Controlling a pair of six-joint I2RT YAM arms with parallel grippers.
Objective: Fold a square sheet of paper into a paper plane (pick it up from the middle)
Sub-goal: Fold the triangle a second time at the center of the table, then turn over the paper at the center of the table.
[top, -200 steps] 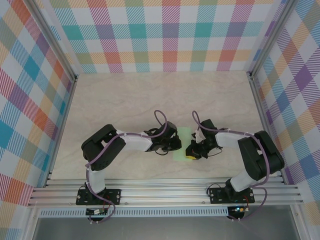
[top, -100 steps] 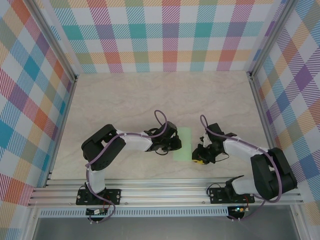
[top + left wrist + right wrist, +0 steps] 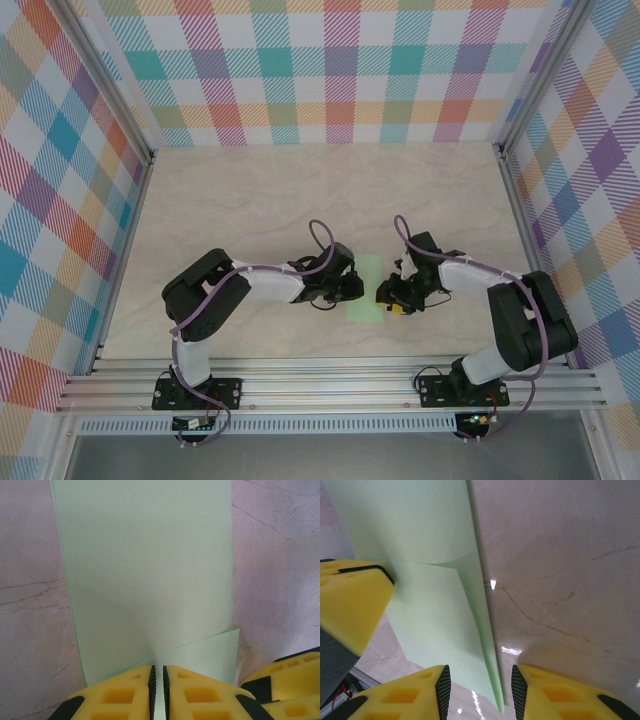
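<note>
Left gripper slightly open over square sheet of paper, yellow pads close together w/ just a thin sliver of mint green btwn them. Lying on marble-look table as a narrow strip (folded over, by the look of it), running straight away from those pads in left wrist view, w/ one loose corner flap raised slightly at near right. From top cam: at ctr of table, towards near edge, long side running front to back, btwn the two arm tips. Faced from opposite side by right gripper, jaws apart, nothing gripped; long edge of strip passing thru the gap btwn its two yellow fingers, no clear contact w/ either. Also in right wrist view: one yellow finger of left gripper at left, over the strip. Both arms bent inward, wrists low over table, tips just beside each other across strip. Boxed in by plaid walls on three sides.
</note>
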